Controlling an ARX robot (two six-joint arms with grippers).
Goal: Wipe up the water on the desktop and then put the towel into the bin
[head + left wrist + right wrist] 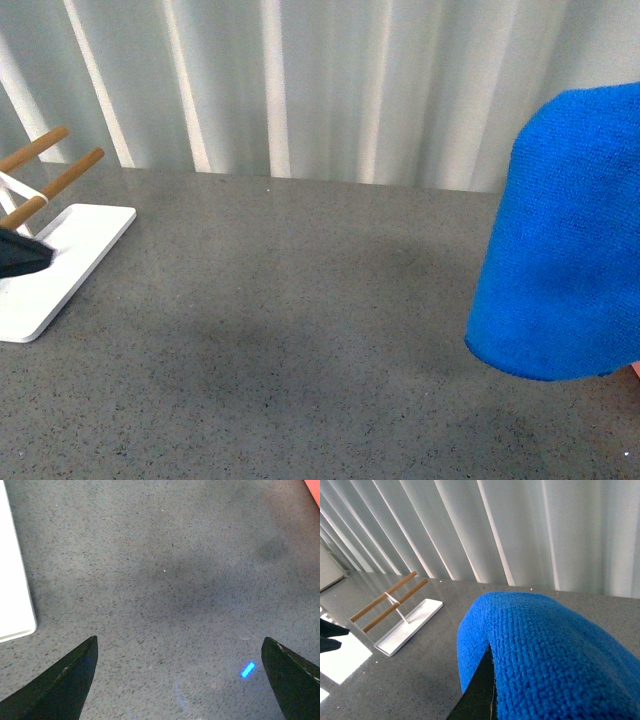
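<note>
The blue towel (560,240) hangs at the far right, lifted off the speckled grey desktop (300,330). It drapes over my right gripper (490,700), which is shut on the towel (555,650); one dark finger (477,695) shows under the cloth. In the front view the towel hides that gripper. My left gripper (177,680) hovers open over bare desktop (165,580) with nothing between its fingers, and its dark tip (22,255) shows at the far left. Of the bin only a salmon-pink sliver (315,485) shows. I see no standing water, only a faint darker patch (270,552).
A white flat-based rack (70,260) with wooden bars (60,180) stands at the left edge, right by my left gripper; its base (12,580) shows beside that gripper. A pleated white curtain (320,80) closes off the back of the desktop.
</note>
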